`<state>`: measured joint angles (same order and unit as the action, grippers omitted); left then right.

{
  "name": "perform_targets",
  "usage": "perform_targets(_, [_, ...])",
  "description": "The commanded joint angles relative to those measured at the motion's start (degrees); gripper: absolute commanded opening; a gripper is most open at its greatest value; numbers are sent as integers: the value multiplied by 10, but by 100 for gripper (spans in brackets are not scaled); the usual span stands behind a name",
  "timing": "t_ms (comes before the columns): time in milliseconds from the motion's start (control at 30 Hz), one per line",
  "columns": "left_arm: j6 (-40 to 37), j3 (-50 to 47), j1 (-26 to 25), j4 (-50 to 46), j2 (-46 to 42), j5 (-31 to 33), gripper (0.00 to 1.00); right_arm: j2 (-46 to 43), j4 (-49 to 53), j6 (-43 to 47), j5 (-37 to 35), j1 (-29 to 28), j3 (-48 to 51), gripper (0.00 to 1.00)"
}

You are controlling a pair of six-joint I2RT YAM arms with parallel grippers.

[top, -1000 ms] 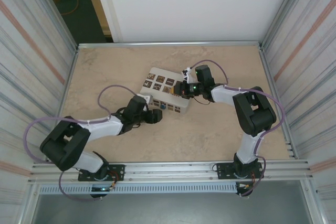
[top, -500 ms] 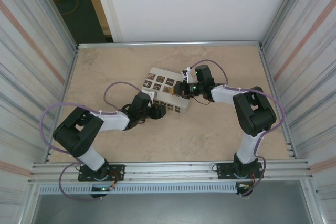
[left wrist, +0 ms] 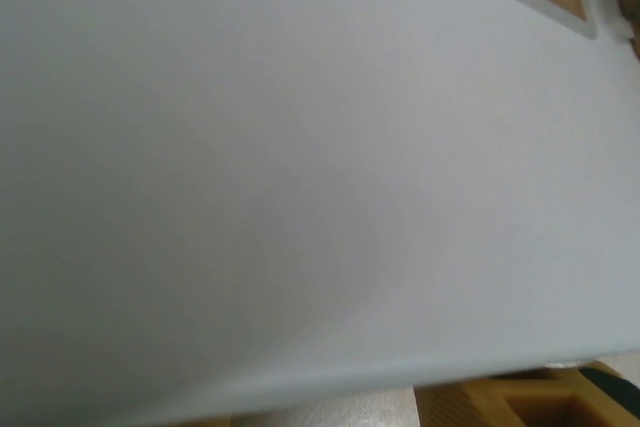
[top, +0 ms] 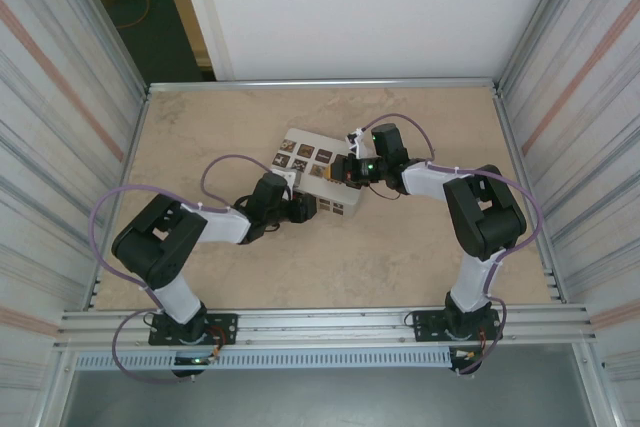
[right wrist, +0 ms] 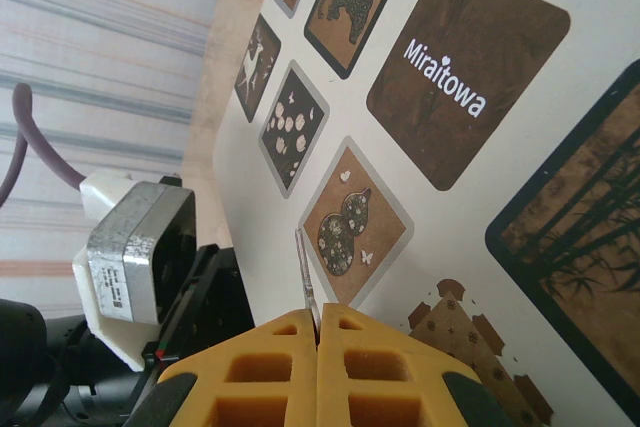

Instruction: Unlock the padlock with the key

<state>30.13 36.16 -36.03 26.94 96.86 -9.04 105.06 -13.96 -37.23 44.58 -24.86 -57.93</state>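
Observation:
My right gripper (right wrist: 318, 332) is shut on the key (right wrist: 305, 272), whose thin metal blade sticks out between the yellow pads over the white box with patterned squares (right wrist: 440, 247). In the top view this gripper (top: 345, 169) hovers over the box's right half (top: 318, 169). My left gripper (top: 303, 209) presses against the box's near side. Its wrist view is up against the box's white wall (left wrist: 300, 147), with one yellow finger pad (left wrist: 545, 402) at the bottom right. The padlock is hidden under the left gripper's fingers. Those jaws stand about half open.
The beige tabletop (top: 400, 257) is fenced by striped curtains left (top: 60, 147) and right (top: 590, 147), with a white panel (top: 380, 7) at the back. Purple cables loop off both arms. Both arm bases sit on the near rail (top: 320, 325).
My left arm has folded and slid its gripper rightward up to the box's near side, covering the small blue padlock seen earlier. The right arm has stayed still.

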Motion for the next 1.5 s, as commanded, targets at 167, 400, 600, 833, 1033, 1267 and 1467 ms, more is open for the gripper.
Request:
perform_targets(167, [17, 22, 4, 40, 28, -24, 46, 18, 66, 9, -30, -14, 12, 0])
perform_targets(400, [19, 20, 4, 32, 25, -7, 49, 19, 65, 9, -30, -16, 12, 0])
perform_targets(600, [-12, 35, -16, -12, 8, 39, 51, 19, 64, 9, -29, -17, 12, 0])
perform_targets(833, [-28, 58, -26, -36, 16, 53, 51, 18, 64, 8, -28, -17, 10, 0])
perform_targets(1033, [-37, 73, -33, -52, 21, 68, 48, 18, 64, 8, -27, -17, 9, 0])
perform_targets(1267, [-44, 91, -42, -72, 27, 89, 44, 18, 64, 8, -27, -20, 9, 0])
perform_targets(1467, [-45, 91, -46, -80, 17, 104, 31, 8, 63, 7, -29, -20, 2, 0])
